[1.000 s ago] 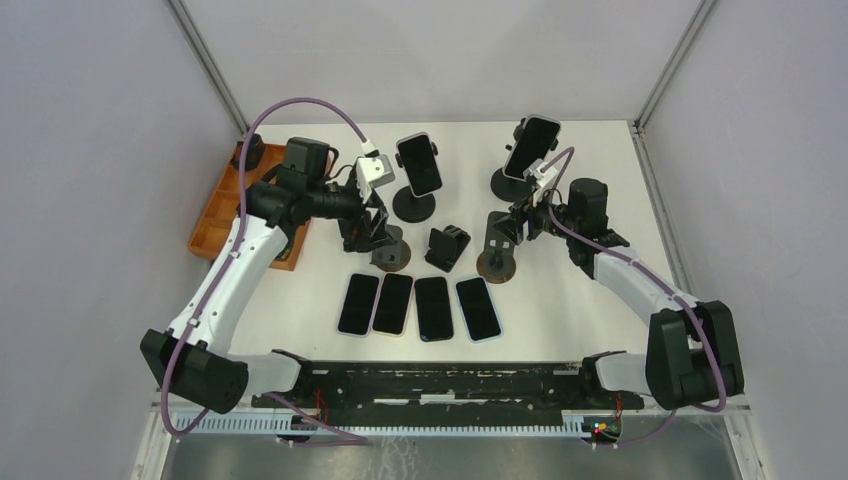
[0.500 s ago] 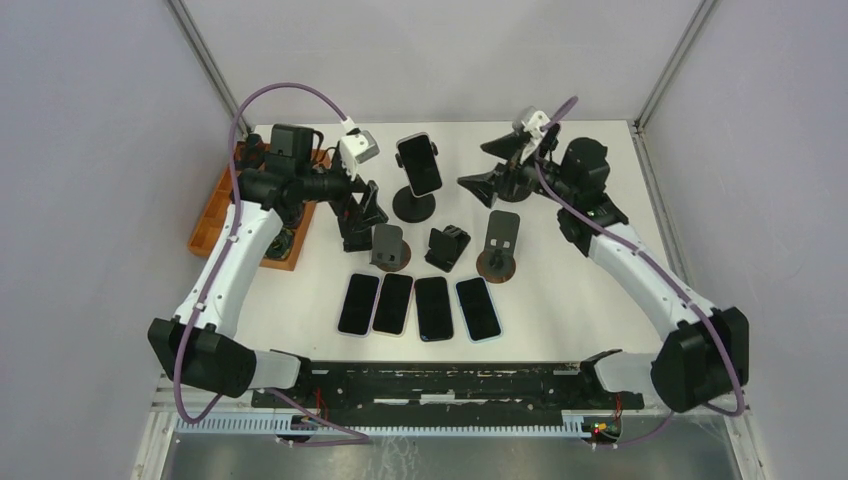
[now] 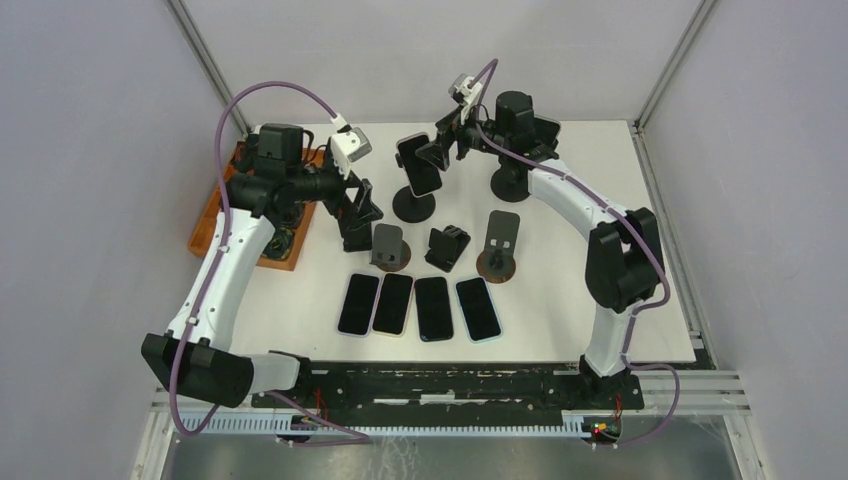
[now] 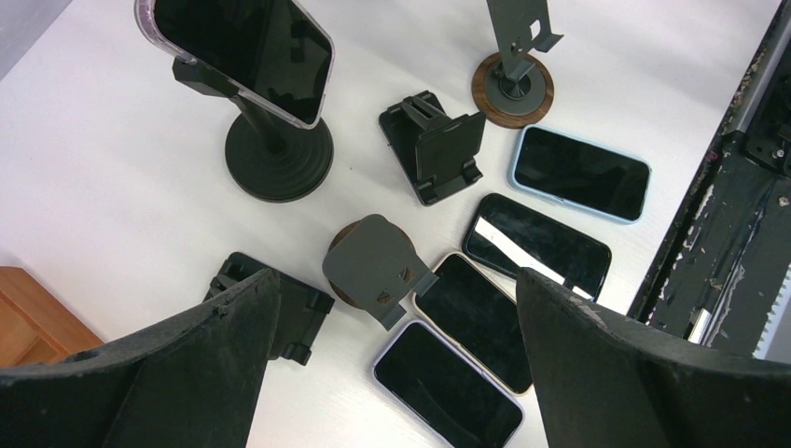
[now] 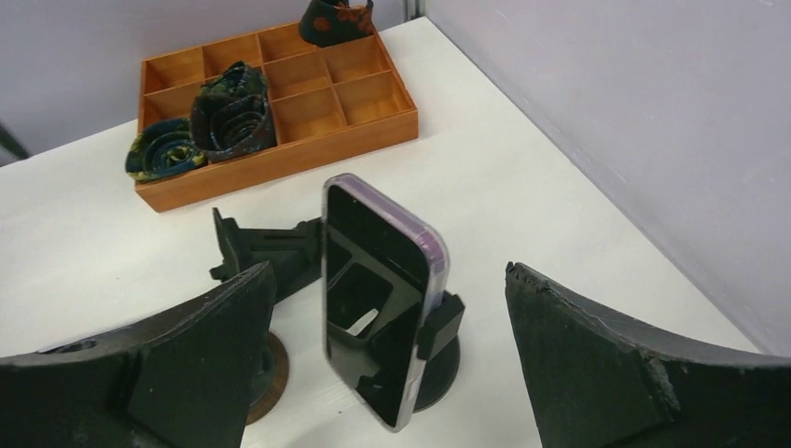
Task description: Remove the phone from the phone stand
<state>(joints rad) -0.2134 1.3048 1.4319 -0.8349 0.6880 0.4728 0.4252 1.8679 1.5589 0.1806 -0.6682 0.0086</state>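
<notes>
A dark phone (image 3: 419, 164) in a clear case stands clamped on a black round-base phone stand (image 3: 413, 207) at the back centre. It also shows in the right wrist view (image 5: 378, 299) and the left wrist view (image 4: 244, 47). My right gripper (image 3: 440, 150) is open, level with the phone; in its wrist view (image 5: 389, 271) the fingers stand either side of the phone without touching it. My left gripper (image 3: 362, 205) is open and empty, hovering above the left stands; its wrist view (image 4: 394, 280) looks down on them.
Several phones (image 3: 434, 308) lie flat in a row near the front. Empty stands (image 3: 388, 247), (image 3: 447, 247), (image 3: 499, 245) stand behind them. An orange divided tray (image 3: 215, 225) sits at the left, also in the right wrist view (image 5: 280, 103). Another stand base (image 3: 510, 183) sits under my right arm.
My right arm has swung from the right stands leftward and back, bringing its open gripper up to the centre phone. My left gripper has lifted and drawn back slightly left.
</notes>
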